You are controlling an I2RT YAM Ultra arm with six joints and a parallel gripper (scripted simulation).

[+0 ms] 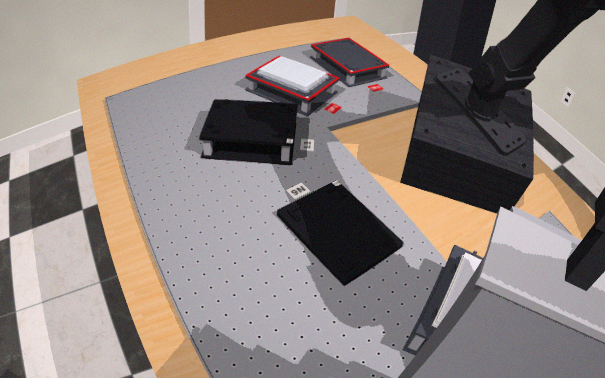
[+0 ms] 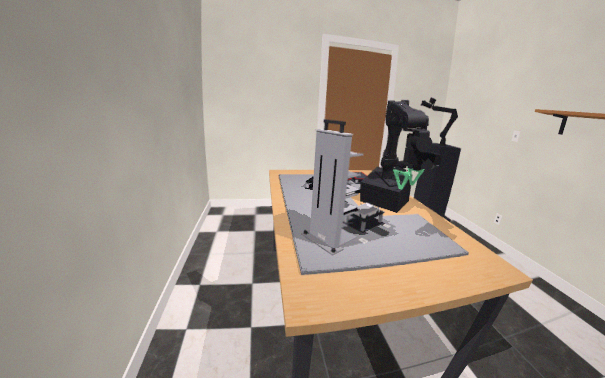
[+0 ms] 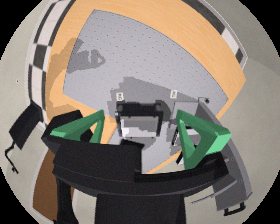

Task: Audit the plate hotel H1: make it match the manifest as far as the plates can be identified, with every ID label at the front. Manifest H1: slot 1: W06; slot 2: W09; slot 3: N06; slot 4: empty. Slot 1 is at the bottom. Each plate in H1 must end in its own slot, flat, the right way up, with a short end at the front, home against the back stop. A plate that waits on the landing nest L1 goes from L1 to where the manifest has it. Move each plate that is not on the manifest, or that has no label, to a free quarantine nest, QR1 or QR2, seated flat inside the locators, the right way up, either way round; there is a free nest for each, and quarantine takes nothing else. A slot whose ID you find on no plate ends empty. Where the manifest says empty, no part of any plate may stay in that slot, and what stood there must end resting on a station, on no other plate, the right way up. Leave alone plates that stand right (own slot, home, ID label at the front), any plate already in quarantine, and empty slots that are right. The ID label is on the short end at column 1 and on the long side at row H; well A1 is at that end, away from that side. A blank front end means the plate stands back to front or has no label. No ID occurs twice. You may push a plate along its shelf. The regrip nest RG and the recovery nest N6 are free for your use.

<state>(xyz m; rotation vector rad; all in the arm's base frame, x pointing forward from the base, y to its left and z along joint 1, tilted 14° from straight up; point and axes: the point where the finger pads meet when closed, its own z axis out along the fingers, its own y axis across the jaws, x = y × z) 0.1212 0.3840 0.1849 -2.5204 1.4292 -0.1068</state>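
Green-fingered parallel gripper [image 2: 409,177] hanging wide open and empty above the wooden table's [image 2: 396,295] edge.

Its jaws are standing fully apart, gripping nothing, beside the black arm pedestal [image 1: 431,165]. To the right of them in the wrist view, the tall grey plate hotel [image 2: 330,190] is standing upright on the perforated grey mat [image 1: 206,240]. A white well plate [image 1: 292,74] is sitting flat in one red-rimmed quarantine nest [image 1: 266,84]; the neighbouring red-rimmed nest [image 1: 350,56] is showing a dark top. A flat black nest [image 1: 341,231] is lying by its N6 tag [image 1: 298,190].
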